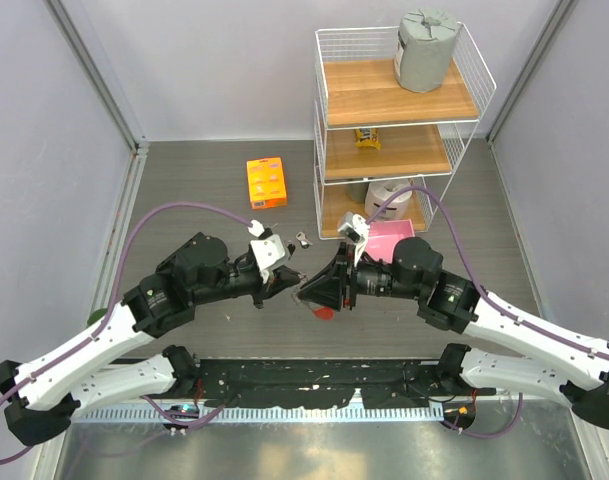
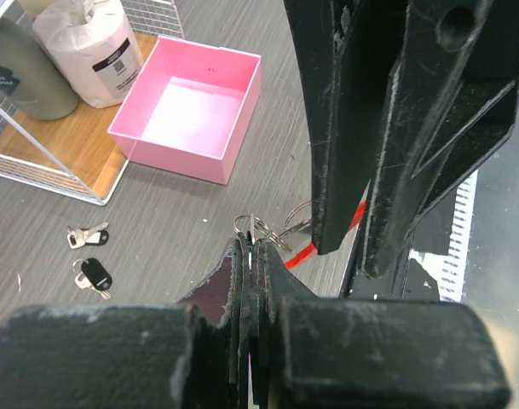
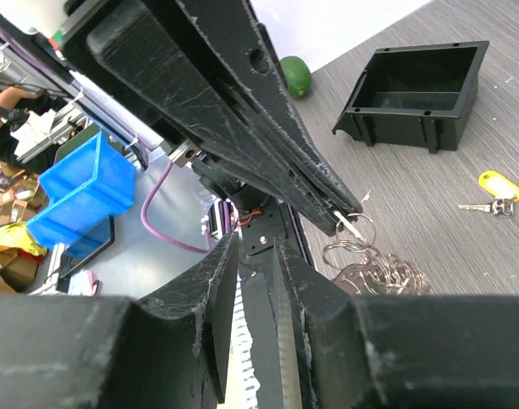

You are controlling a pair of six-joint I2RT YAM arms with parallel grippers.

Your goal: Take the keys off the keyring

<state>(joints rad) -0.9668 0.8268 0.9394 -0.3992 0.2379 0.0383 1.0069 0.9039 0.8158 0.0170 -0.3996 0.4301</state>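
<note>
keyring (image 2: 261, 227) is pinched at left gripper (image 2: 252, 249) tip | right gripper (image 2: 351, 256) is set narrow, hold cannot be told | keys (image 3: 374, 273) are bunched just ahead of it, nearer.

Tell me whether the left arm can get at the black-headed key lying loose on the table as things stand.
Probably not yet. The black-headed key lies in the open with nothing over it, and it looks near enough. But the left hand is shut on the keyring, so it would have to let go first.

The bin (image 2: 182, 158) is pink, the box (image 1: 267, 183) orange, fob (image 2: 300, 254) red.
</note>
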